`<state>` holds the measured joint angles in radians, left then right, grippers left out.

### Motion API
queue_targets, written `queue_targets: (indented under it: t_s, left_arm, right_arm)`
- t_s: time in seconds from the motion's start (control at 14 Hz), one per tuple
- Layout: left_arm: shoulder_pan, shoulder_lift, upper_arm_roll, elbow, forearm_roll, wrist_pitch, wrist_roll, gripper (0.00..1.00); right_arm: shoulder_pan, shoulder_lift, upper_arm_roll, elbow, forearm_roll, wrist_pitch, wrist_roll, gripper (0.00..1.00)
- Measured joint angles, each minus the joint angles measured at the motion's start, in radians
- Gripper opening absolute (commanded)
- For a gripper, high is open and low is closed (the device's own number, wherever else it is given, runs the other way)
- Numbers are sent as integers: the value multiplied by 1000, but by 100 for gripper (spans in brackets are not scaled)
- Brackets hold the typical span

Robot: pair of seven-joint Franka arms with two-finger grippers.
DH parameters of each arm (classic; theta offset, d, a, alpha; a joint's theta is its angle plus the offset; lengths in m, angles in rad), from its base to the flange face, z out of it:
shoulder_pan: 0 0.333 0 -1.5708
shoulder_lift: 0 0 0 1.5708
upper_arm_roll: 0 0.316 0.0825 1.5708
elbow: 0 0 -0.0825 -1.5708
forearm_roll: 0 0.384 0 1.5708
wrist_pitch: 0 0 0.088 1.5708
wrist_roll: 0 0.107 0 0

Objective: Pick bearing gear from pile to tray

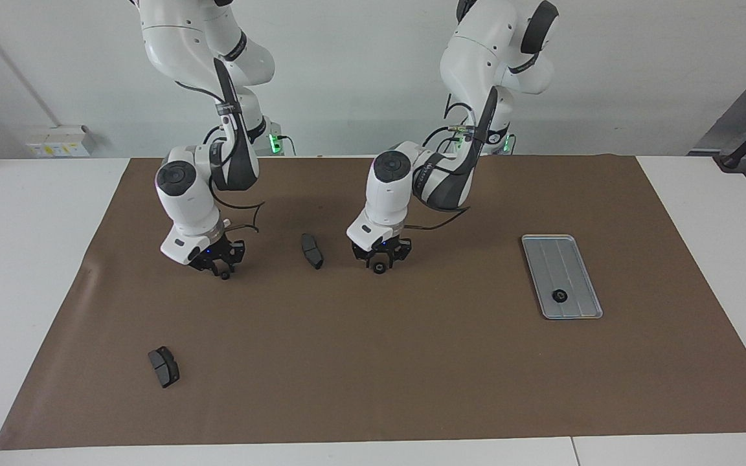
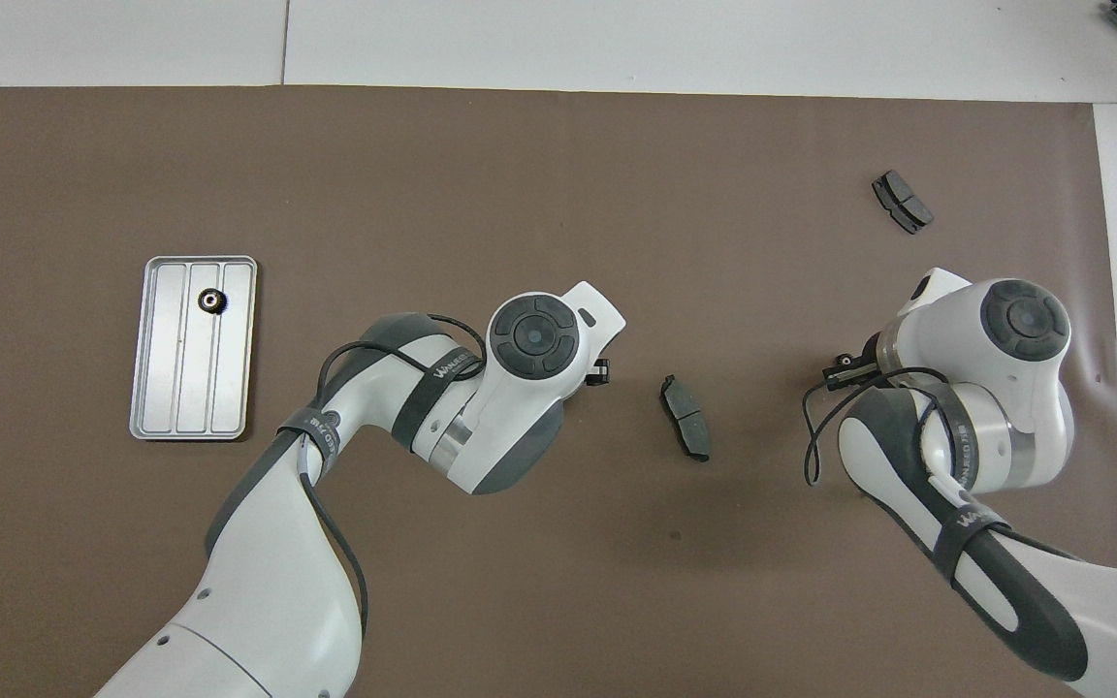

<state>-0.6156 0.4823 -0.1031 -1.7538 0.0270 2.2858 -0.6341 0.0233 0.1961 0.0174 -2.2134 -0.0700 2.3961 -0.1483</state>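
One gear (image 1: pixel 559 296) sits in tray (image 1: pixel 562 276). Left gripper (image 1: pixel 380 264) closing on second gear (image 1: pixel 379 268) mid-desk; right gripper (image 1: pixel 223 270) grips a third gear (image 1: pixel 225 275) (low over the mat).

tray (image 1: pixel 544 259) silver-grey, grooved | gear (image 1: pixel 559 296) black | mat (image 1: pixel 412 375) brown

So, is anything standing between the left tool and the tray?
Nothing visible does. Only bare mat lies between the left tool and the tray. The nearest brake pad lies toward the right arm's end, off that line. One gear already sits in the tray.
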Motion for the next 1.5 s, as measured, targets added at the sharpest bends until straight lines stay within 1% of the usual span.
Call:
queue_targets:
  t_s: [0.14,0.29,0.43,0.71,0.86,1.0,1.07,1.28,1.5]
  left_arm:
    - [-1,0,0,0,0,0,0,49]
    - [-1,1,0,0,0,0,-1,47]
    - [-2,1,1,0,0,0,-3,42]
    - [-3,1,2,0,0,-1,-8,29]
    - [-4,0,2,0,0,-1,-11,25]
    - [-4,0,2,0,0,-1,-13,22]
    - [-4,0,3,0,0,-1,-14,18]
    - [-4,0,23,18,0,-28,-16,17]
    - [19,0,55,90,1,-104,-16,17]
  right_arm:
    - [1,0,1,0,0,0,4,0]
    - [1,-2,3,1,1,0,8,0]
    - [1,-7,5,15,1,-7,10,0]
    - [2,-25,8,97,2,-97,68,0]
    - [11,-37,13,131,3,-124,124,0]
    - [16,-45,31,162,3,-146,184,0]
    - [16,-46,44,183,4,-169,214,0]
    - [19,-47,92,253,4,-229,324,0]
    - [23,-46,126,267,4,-236,402,0]
